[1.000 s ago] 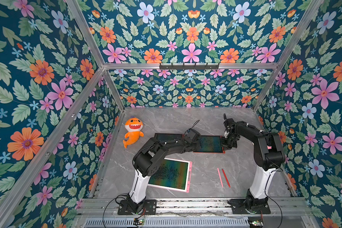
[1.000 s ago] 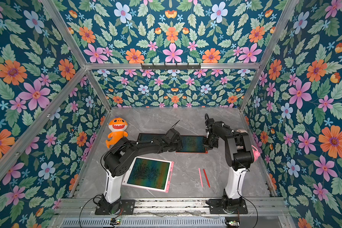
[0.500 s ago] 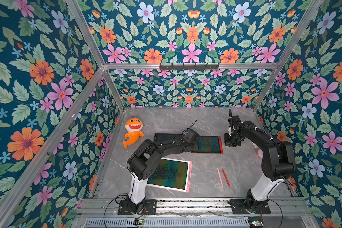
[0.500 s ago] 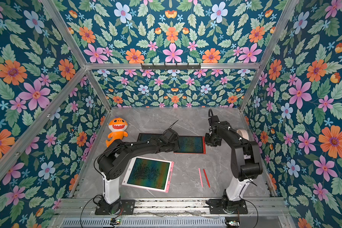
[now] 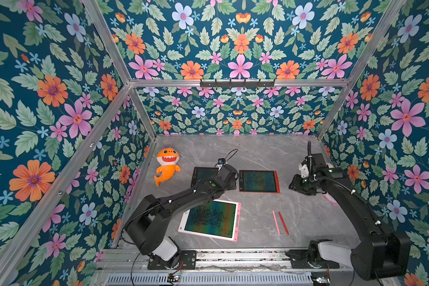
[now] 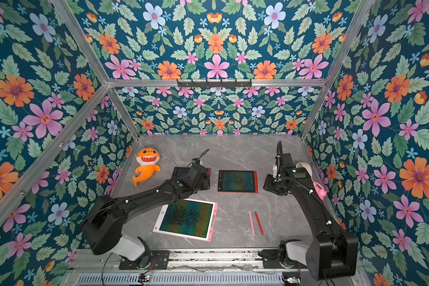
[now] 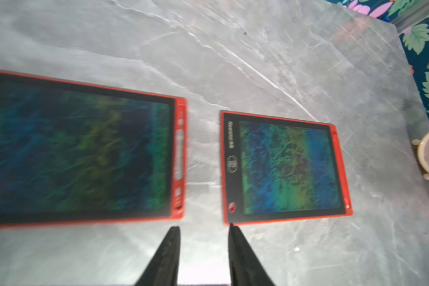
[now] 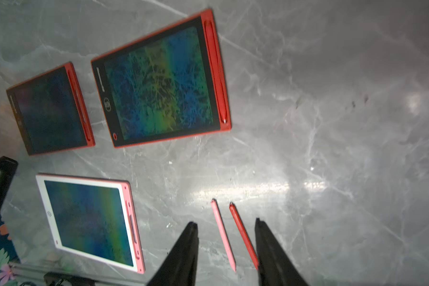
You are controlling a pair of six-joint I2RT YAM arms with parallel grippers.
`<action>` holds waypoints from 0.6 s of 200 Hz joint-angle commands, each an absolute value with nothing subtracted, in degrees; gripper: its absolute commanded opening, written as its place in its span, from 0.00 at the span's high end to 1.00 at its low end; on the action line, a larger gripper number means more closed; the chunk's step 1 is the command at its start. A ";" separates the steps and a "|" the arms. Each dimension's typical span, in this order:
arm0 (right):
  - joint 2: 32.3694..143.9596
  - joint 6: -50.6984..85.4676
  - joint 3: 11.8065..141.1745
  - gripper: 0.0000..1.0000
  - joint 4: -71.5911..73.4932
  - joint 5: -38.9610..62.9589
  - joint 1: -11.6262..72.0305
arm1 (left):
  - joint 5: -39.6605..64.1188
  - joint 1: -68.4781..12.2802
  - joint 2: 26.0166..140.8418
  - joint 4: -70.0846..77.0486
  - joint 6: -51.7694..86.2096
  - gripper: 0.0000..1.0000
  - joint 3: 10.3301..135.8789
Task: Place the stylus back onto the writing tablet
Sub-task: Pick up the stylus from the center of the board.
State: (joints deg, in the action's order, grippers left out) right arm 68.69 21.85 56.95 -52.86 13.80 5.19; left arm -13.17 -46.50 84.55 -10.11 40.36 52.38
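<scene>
The slim red plastic stylus (image 8: 243, 235) lies loose on the grey marble-patterned table (image 8: 332, 123). It is just beside a paler pink plastic stylus (image 8: 223, 235) and roughly parallel to it, towards the front and well apart from every tablet. The middle red-framed writing tablet (image 8: 159, 81) already carries a docked stylus (image 8: 216, 74) in its side groove. The darker red-framed tablet (image 8: 50, 109) beside it and the white-and-pink tablet (image 8: 89, 220) seem to have empty grooves, so colour suggests the pairings. The right gripper (image 8: 225, 222) hangs above with its jaws spread and empty, probably ready for a pickup. The left gripper (image 7: 202, 229), also spread and empty, hovers by the gap between the two red tablets.
</scene>
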 commanded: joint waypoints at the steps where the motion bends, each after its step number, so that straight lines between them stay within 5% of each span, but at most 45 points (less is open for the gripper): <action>1: 64.78 24.87 51.36 0.58 -55.67 19.37 5.44 | -18.10 -46.50 78.16 -14.86 40.98 0.55 46.95; 41: 64.53 31.39 51.29 0.51 -57.62 14.39 17.85 | -20.82 -46.49 62.56 -21.16 45.85 0.48 35.06; 60: 66.45 33.72 49.14 0.31 -55.61 13.69 20.07 | -21.61 -46.49 55.85 -22.78 48.14 0.44 31.24; 120: 70.86 39.30 40.70 0.35 -48.22 12.87 20.13 | -26.05 -46.50 45.51 -28.75 49.69 0.38 28.56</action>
State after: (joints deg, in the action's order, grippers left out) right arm 69.25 35.31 42.19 -51.20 13.87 20.10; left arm -22.76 -46.50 47.18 -25.47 49.15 28.56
